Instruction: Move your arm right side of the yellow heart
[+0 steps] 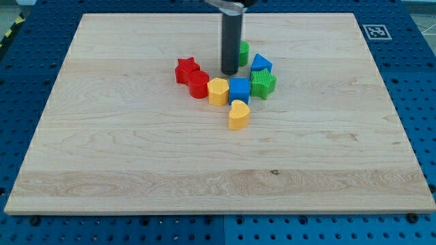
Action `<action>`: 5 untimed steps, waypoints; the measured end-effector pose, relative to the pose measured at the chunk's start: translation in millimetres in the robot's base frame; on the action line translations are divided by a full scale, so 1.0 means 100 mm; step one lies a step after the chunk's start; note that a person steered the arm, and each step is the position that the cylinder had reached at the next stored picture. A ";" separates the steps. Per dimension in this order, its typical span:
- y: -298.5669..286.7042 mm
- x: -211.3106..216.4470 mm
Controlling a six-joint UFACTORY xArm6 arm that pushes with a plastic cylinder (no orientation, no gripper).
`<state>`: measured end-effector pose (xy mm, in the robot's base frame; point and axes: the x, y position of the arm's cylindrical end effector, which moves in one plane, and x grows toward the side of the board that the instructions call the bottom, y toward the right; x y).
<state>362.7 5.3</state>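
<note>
so your tip (229, 73) sits just behind the blue cube (239, 88), not yet right of the yellow heart (238, 116); no tool shows, state unknowable.

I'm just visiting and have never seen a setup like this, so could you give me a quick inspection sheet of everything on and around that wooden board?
Surface: pale wooden board, lying flat.
Job's things: yellow heart, nearest the view's bottom of the cluster; my tip sits above it toward the view's top, among the blocks, not yet at its right.
Clutter: red star, red cylinder, yellow hexagon, blue cube, green star, blue triangle, green block partly hidden behind the rod.
Grippers: nothing seen; a plain rod only.
Cables: nothing seen.
Surroundings: blue perforated base; printed marker tag.
</note>
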 end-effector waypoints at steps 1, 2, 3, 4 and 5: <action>-0.14 -0.41; -0.56 -0.68; -1.26 -0.69; -1.79 -0.48; -2.03 -0.01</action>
<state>361.7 -198.1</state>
